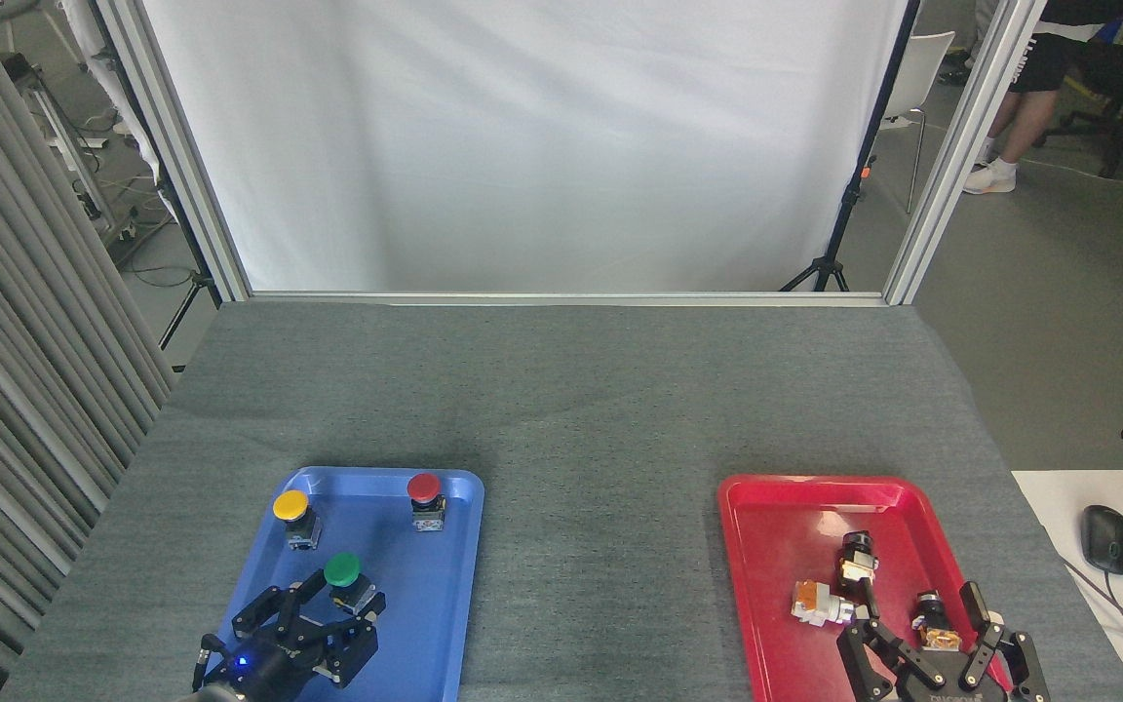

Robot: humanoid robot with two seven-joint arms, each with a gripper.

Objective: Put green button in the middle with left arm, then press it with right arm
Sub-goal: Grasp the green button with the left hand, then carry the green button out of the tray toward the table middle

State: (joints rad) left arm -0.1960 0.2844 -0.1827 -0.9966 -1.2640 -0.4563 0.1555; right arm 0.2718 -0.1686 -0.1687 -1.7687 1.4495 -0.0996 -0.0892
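Note:
The green button [343, 570] stands upright in the blue tray [425, 604], toward its near half. My left gripper [344, 593] is open, low over the tray, with one finger on each side of the button's base and not closed on it. Its blue light shows on the body below. The middle [600, 556], a bare stretch of grey cloth, lies between the two trays. My right gripper [912, 624] is open over the near end of the red tray [776, 546], with nothing held.
A yellow button [290, 506] and a red button [424, 488] stand at the blue tray's far end. Three small switch parts [820, 602] lie in the red tray. A computer mouse [1106, 539] sits on a white desk at the right. A person's legs show at the back right.

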